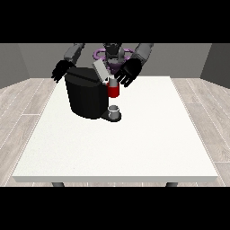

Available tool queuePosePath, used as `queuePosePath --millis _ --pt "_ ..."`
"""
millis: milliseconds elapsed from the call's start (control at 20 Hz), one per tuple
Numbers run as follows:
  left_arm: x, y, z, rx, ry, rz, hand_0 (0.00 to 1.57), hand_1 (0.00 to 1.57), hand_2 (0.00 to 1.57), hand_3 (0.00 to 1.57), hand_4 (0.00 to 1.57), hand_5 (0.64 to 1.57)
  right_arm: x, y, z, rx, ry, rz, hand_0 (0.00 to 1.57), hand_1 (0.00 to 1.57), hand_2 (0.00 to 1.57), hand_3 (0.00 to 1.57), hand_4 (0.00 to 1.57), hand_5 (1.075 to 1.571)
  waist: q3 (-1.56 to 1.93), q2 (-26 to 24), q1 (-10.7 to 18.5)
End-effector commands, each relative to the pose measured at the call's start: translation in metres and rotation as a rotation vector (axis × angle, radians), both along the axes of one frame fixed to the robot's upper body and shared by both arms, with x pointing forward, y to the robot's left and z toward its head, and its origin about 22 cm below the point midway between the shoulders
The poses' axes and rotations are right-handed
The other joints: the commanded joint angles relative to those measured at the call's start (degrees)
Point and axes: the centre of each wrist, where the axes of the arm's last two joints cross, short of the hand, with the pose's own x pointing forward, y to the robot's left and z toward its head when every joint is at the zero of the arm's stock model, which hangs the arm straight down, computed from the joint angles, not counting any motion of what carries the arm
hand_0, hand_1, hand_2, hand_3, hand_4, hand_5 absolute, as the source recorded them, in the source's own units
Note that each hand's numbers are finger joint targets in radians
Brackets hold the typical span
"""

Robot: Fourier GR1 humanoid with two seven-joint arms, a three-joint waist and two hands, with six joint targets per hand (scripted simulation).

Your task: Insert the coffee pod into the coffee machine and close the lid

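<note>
**Hand by the lid, cup under the spout**

Fingers (122, 81) of the hand at the view's right (127, 72) look spread and a bit bent. They hang down just beside the top of the coffee machine (86, 95), and I cannot see them holding anything. The fingers of the hand at the view's left (61, 70) also look spread out, and they hold nothing. That hand sits at the far top corner of the machine, on the side away from the spout.

From the front view, the machine is a big black box on the white table (134, 148). Its grey lid (100, 70) is tipped up at a slant on top of the machine, so it is not shut yet. A red thing at the machine (113, 91) sits at the front, right under the open lid. Below that, at the foot of the machine, stands a small grey thing (114, 110) on a dark base. It may be a cup. I cannot tell if it is the pod, so I cannot say where the pod is.

The hand at the view's right is the nearer one to the lid. The lid lies just beside its fingers, toward the machine's middle, and its long side runs up and away from the spout. I think this hand would push the lid down.
</note>
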Motion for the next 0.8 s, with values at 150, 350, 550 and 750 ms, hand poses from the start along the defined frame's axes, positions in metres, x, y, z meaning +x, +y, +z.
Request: queuePosePath --millis 150,350,550,750 --pt "-0.001 0.001 -0.028 0.004 0.016 0.0 1.2 1.2 1.24 1.14 0.47 1.571 0.002 0.009 0.015 0.012 -0.029 0.014 0.0 0.0 0.0 0.0 0.42 1.571 -0.07 0.7 -0.4" --pt "0.002 -0.017 -0.014 0.023 0.035 -0.015 1.13 1.13 1.17 1.03 0.44 1.571 0.006 -0.011 0.008 0.009 0.014 -0.014 0.0 0.0 0.0 0.0 0.43 1.571 -0.04 -0.3 -0.1" --pt "0.0 0.002 -0.007 0.042 0.035 0.0 1.11 1.11 1.15 0.98 0.41 1.571 -0.007 -0.009 -0.01 -0.003 0.047 -0.012 0.0 0.0 0.0 0.0 0.37 1.571 -0.04 -0.7 -0.2" --pt "0.001 -0.017 0.019 0.075 -0.017 -0.029 1.05 1.05 1.12 0.95 0.37 1.571 0.005 -0.012 -0.015 0.002 -0.017 -0.052 0.0 0.0 0.0 0.0 0.4 1.571 -0.01 1.0 2.6"
